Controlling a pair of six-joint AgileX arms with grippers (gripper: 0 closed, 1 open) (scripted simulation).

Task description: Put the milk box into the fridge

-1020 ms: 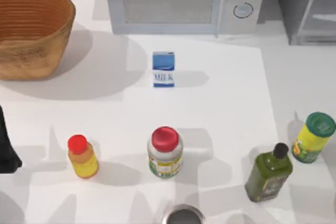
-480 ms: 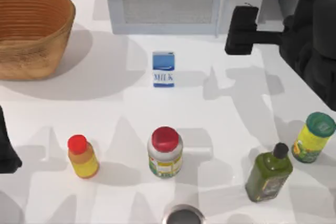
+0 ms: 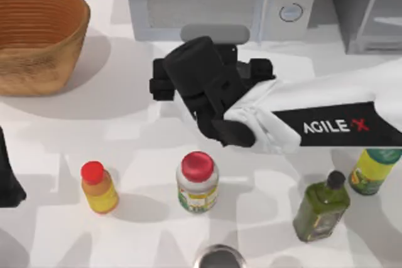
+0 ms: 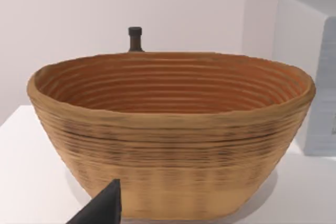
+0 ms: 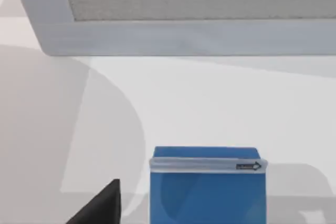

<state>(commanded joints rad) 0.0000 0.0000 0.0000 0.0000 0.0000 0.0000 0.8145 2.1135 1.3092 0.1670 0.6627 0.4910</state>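
The milk box (image 5: pixel 207 187) shows its blue top and zip strip in the right wrist view, standing on the white table in front of the microwave (image 5: pixel 199 11). My right gripper (image 3: pixel 188 83) hangs over that spot in the top view and hides the carton there. Its fingers are open, and one dark fingertip (image 5: pixel 100 205) stands beside the box without touching it. The fridge (image 3: pixel 370 10) is the grey cabinet at the back right corner. My left gripper (image 3: pixel 6 180) rests parked at the table's left edge, open.
A wicker basket (image 3: pixel 38 36) sits back left, with a dark bottle (image 4: pixel 135 39) behind it. Along the front stand a red-capped yellow bottle (image 3: pixel 98 187), a red-capped white jar (image 3: pixel 198 181), an olive bottle (image 3: pixel 321 208) and a green-capped jar (image 3: pixel 374 171). A metal rim (image 3: pixel 218 257) is at the front edge.
My right arm has swung in from the back right to the middle of the table and now covers the milk box in the top view. Nothing else has moved.
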